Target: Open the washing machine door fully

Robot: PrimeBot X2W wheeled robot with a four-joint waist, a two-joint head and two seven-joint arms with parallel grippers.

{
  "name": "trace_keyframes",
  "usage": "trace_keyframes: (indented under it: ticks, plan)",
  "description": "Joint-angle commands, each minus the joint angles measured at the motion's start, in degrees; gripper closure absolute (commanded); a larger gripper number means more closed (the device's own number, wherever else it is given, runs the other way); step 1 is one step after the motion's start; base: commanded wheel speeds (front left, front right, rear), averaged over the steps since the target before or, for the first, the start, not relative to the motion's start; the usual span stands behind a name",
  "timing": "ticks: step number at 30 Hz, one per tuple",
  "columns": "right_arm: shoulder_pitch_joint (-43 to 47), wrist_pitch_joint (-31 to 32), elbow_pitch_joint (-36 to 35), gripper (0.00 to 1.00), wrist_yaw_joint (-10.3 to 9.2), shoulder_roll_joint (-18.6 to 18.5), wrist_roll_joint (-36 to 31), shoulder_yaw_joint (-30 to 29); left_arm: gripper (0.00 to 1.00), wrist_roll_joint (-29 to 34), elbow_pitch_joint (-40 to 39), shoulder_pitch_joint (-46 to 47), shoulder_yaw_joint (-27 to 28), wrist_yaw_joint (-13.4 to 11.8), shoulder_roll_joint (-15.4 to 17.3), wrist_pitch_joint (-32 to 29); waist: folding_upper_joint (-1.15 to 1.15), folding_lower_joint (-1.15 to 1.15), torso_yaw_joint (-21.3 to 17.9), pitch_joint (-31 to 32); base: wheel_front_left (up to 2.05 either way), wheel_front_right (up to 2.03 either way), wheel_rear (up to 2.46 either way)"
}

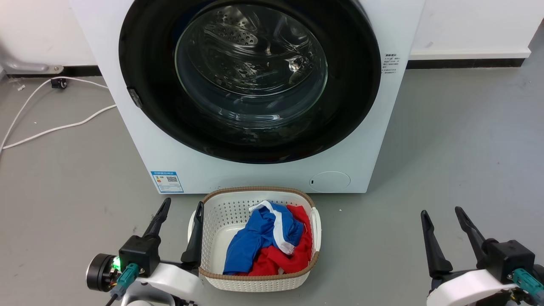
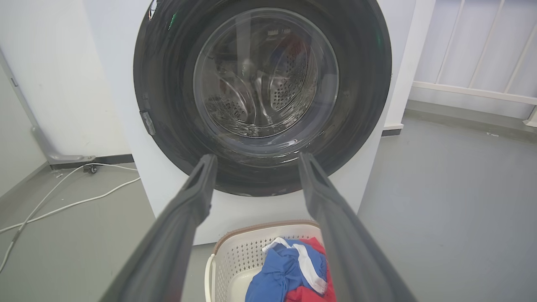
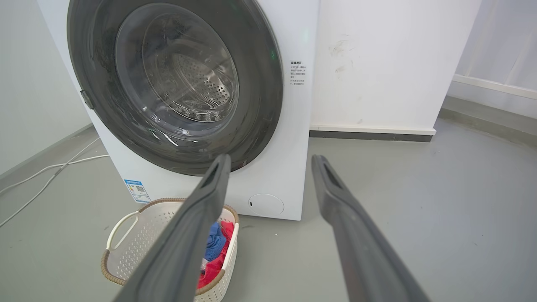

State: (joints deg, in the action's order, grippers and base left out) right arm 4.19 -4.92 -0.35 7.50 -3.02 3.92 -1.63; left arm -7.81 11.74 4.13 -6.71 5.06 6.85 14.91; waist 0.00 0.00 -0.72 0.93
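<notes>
We note the round washing machine door (image 1: 250,76), glossy black ring around bulging clear glass, shut flush on the white machine front (image 1: 263,174). Our left gripper (image 1: 182,203) and right gripper (image 1: 441,211) both hang released, fingers spread, well apart from it

left gripper (image 1: 182,204): two long tapering dark fingers (image 1: 156,223) on black boxy housing (image 1: 139,250) | beside housing: green light (image 1: 115,263), black round cap (image 1: 100,272), teal connector (image 1: 129,272) with grey cable (image 1: 114,294) | below housing: glossy white forearm shell (image 1: 174,278) | right gripper (image 1: 441,211): same dark fingers, black housing, teal plug (image 1: 525,280), white shell
</notes>
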Motion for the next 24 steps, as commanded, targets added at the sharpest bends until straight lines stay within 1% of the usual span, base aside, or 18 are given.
trace_keyframes:
  ticks: [1, 13, 14, 15, 16, 20, 21, 22, 24]
  plan:
    - [0.54, -0.22, 0.12, 0.0, -0.01, 0.2, 0.3, 0.04, 0.0, -0.3, 0.17, 0.7, 0.38, 0.26, -0.07, 0.42, 0.0, 0.0, 0.03, -0.02, 0.0, 0.0, 0.0]
    - [-0.27, -0.64, 1.19, 0.0, -0.02, 0.21, 1.5, -0.14, 0.0, -0.64, 0.52, 0.76, 0.83, 0.43, -0.43, 0.32, 0.0, 0.0, 0.18, -0.02, 0.0, 0.0, 0.0]
    - [-0.33, -0.58, 1.29, 0.49, -0.02, 0.21, 1.61, -0.13, 0.0, -0.6, 0.56, 0.73, 0.83, 0.44, -0.44, 0.31, 0.0, 0.0, 0.18, 0.0, 0.0, 0.0, 0.0]
    - [-0.39, -0.55, 1.36, 0.83, -0.02, 0.21, 1.64, -0.14, 0.0, -0.54, 0.6, 0.72, 0.86, 0.46, -0.45, 0.3, 0.0, 0.0, 0.19, 0.02, 0.0, 0.0, 0.0]
    - [-0.44, -0.54, 1.45, 1.0, -0.01, 0.21, 1.68, -0.14, 0.0, -0.51, 0.62, 0.71, 0.92, 0.46, -0.45, 0.3, 0.0, 0.0, 0.2, 0.04, 0.0, 0.0, 0.0]
    - [-0.53, -0.37, 1.78, 1.0, -0.02, 0.21, 2.21, -0.3, 0.0, -0.4, 0.7, 0.72, 1.02, 0.5, -0.53, 0.3, 0.0, 0.0, 0.22, 0.04, 0.0, 0.0, 0.0]
    - [-0.54, -0.37, 1.93, 1.0, -0.02, 0.2, 3.29, -0.5, 0.0, -0.35, 0.71, 0.75, 1.05, 0.51, -0.55, 0.3, 0.0, 0.0, 0.22, 0.02, 0.0, 0.0, 0.0]
    - [-0.54, -0.22, 2.31, 1.0, -0.02, 0.2, 5.98, -0.79, 0.0, -0.29, 0.7, 0.8, 1.06, 0.51, -0.57, 0.3, 0.0, 0.0, 0.22, -0.01, 0.0, 0.0, 0.0]
    - [-0.63, 0.37, 3.41, 1.0, -0.01, 0.2, 14.87, -1.16, 0.0, -0.22, 0.71, 0.9, 1.09, 0.51, -0.64, 0.3, 0.0, 0.0, 0.25, -0.04, 0.0, 0.0, 0.0]
